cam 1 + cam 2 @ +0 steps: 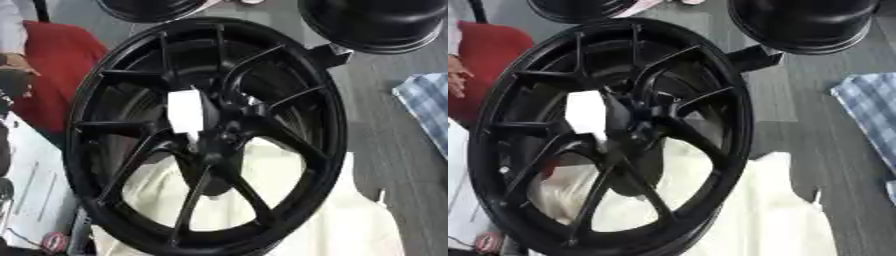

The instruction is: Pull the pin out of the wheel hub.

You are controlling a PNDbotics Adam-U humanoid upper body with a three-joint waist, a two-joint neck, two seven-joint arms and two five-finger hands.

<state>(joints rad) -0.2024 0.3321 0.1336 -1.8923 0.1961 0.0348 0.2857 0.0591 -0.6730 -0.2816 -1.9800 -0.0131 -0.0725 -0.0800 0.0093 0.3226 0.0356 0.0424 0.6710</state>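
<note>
Filling your view, the black wheel hub [210, 135] looks heavy and rigid, with the white pin [185, 116] at its centre seeming light and smooth, so pinch its exposed upper end; neither hand shows, so their fingers can't be judged.

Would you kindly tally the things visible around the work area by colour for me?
Black: 3, namely the wheel hub and two more black wheels at the top edge, one left, one right.
White: 3, a white tag at the hub's centre, a cream cloth underneath and a white board at the left edge.
Red: 1, a red seat.
Blue check: 1, a checked cloth.
Total: 8.
</note>
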